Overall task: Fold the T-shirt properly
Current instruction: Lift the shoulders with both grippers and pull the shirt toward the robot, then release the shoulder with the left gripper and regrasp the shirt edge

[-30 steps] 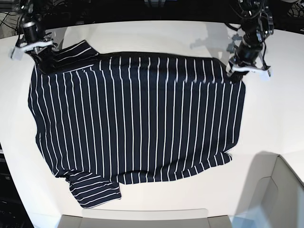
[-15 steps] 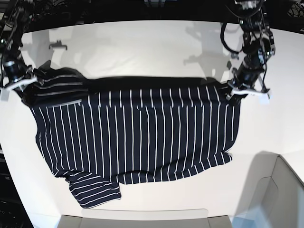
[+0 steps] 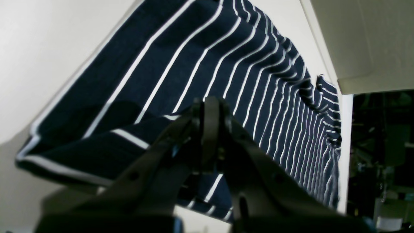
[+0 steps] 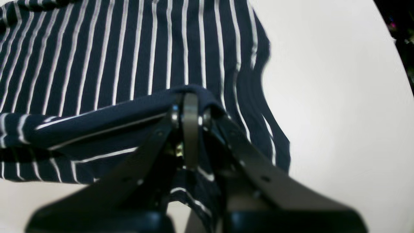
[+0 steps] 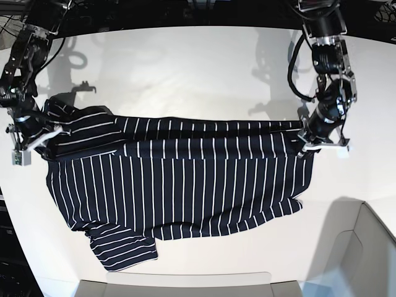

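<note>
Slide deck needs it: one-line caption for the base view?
Both grippers, left and right, shut on the far edge of the dark navy white-striped fabric T-shirt, folding it over on the white table.

t-shirt (image 5: 179, 185) on the table (image 5: 204, 68), far edge over its near part

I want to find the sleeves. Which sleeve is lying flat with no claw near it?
The sleeve at the T-shirt's bottom corner in the base view; the other is bunched beside the right gripper.
</note>
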You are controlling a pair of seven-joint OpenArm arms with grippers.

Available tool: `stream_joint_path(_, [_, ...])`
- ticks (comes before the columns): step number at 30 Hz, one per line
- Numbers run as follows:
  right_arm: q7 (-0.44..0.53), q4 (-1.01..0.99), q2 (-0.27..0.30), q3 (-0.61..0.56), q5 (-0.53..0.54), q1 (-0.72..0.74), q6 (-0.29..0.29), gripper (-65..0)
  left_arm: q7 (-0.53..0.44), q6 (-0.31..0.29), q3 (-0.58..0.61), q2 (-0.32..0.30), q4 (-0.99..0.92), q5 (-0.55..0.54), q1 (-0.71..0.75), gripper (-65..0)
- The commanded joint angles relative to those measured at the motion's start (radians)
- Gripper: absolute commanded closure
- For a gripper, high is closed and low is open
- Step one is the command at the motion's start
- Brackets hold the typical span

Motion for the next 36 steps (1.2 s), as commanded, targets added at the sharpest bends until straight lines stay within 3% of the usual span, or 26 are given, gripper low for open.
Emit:
stream_joint_path(1, [0.028,0.006,0.012,0.003,-0.002,0.025,-0.001,0.0,-0.023,-0.003,0.022,-0.038,0.0,-0.003,-0.041,0.0])
stream_joint_path(5, [0.028,-0.034,0.015,-0.025,-0.004,0.059,-0.001,0.0,-0.023,-0.003,0.096,-0.072,-0.06,-0.003,-0.11,0.0])
stream_joint_path(12, [0.028,-0.126,0.017,-0.086,-0.005,0.127,-0.001,0.0,-0.023,-0.003,0.106,-0.078,-0.167,-0.003,-0.191,0.0])
stream_joint_path(19, [0.026,-0.14,0.014,-0.088,-0.005,0.143,-0.003,0.0,0.022,-0.005,0.108,-0.104,-0.104,-0.005,-0.161,0.0])
stream_joint_path(20, [0.026,-0.14,0.014,-0.088,-0.005,0.14,-0.003,0.0,0.045,-0.005,0.108,-0.113,-0.072,-0.005,-0.142,-0.8])
stream_joint_path(24, [0.026,-0.141,0.012,-0.088,-0.005,0.134,-0.003,0.0,0.065,-0.005,0.106,-0.125,0.109,0.006,-0.046,-13.9])
stream_joint_path(28, [0.026,-0.141,0.012,-0.088,-0.005,0.125,-0.003,0.0,0.065,-0.005,0.113,-0.141,0.218,0.164,0.031,-18.7])
stream_joint_path(34, [0.026,-0.141,0.01,-0.088,-0.005,0.123,-0.001,0.0,0.054,-0.005,0.261,-0.128,0.233,0.577,0.053,-18.8])
stream_joint_path(36, [0.026,-0.141,0.01,-0.088,-0.005,0.123,-0.001,0.0,-0.012,-0.005,0.292,-0.091,0.235,0.736,0.076,-18.8])
